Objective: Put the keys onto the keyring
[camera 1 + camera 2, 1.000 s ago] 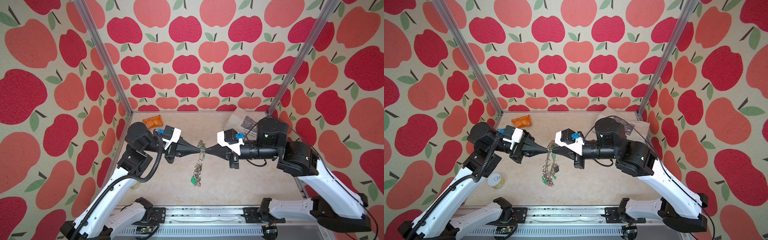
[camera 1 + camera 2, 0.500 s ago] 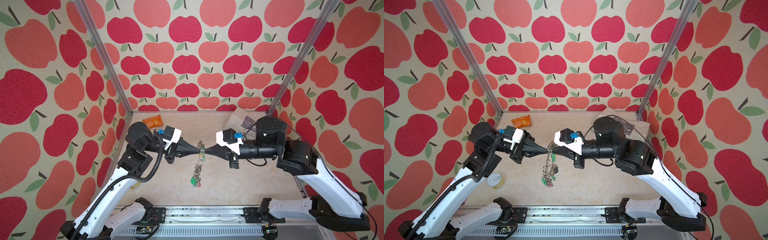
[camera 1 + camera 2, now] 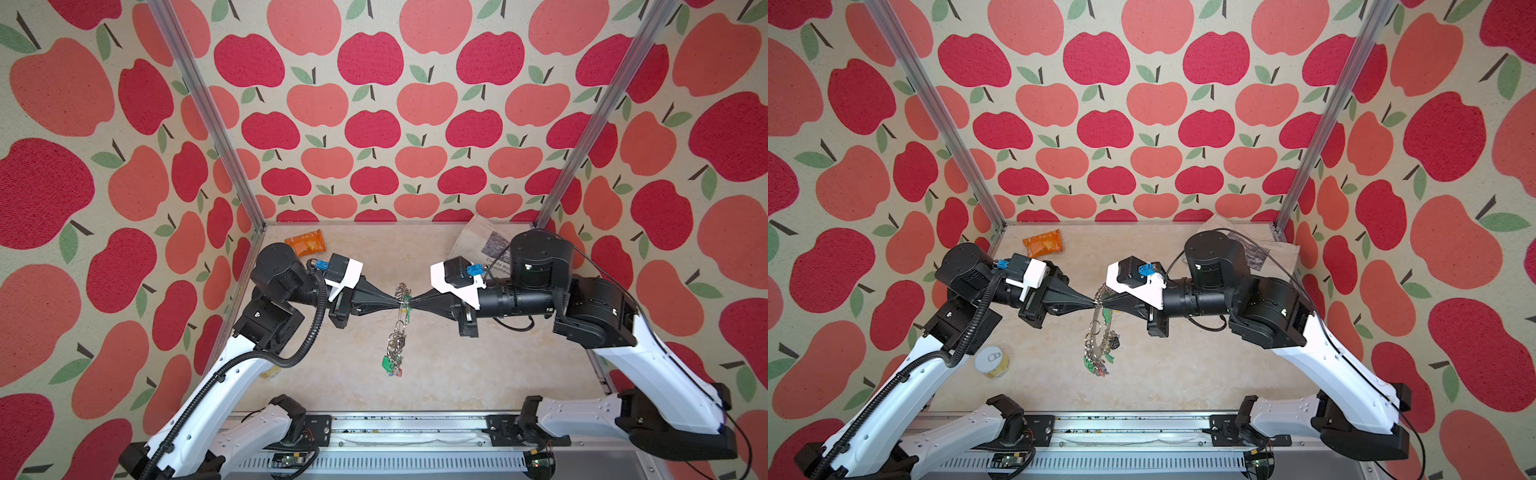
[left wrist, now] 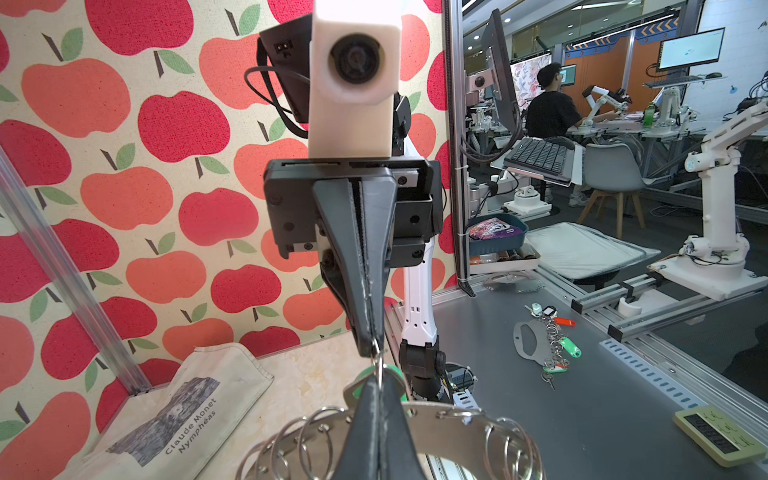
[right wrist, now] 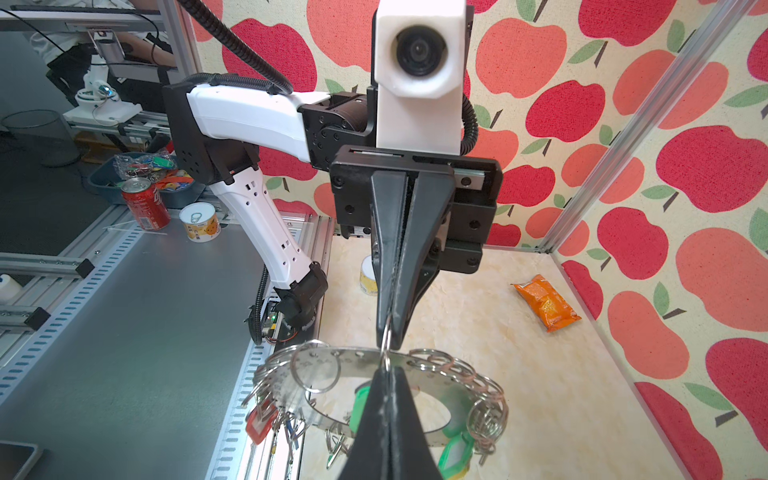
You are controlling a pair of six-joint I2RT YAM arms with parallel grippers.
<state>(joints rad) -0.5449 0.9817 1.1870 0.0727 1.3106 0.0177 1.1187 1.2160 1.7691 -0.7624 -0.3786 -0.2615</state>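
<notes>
My left gripper (image 3: 397, 302) and right gripper (image 3: 411, 300) meet tip to tip above the middle of the floor. Both are shut on one small wire ring (image 4: 378, 365) at the top of the keyring's rim. The keyring (image 3: 400, 332), a flat grey metal disc lined with wire rings, hangs on edge below them in both top views (image 3: 1096, 336). Several keys (image 3: 392, 362) with green and red tags dangle at its lower end, near the floor. A green tag (image 5: 455, 453) and a red tag (image 5: 259, 419) show in the right wrist view, under the disc (image 5: 361, 359).
An orange foil packet (image 3: 307, 243) lies at the back left. A printed cloth bag (image 3: 478, 245) lies at the back right. A small yellow can (image 3: 992, 361) stands near the left arm. Patterned walls enclose three sides.
Both grippers keep their hold on the ring. The right arm has edged slightly to the left and the hanging keys have swayed a little.
</notes>
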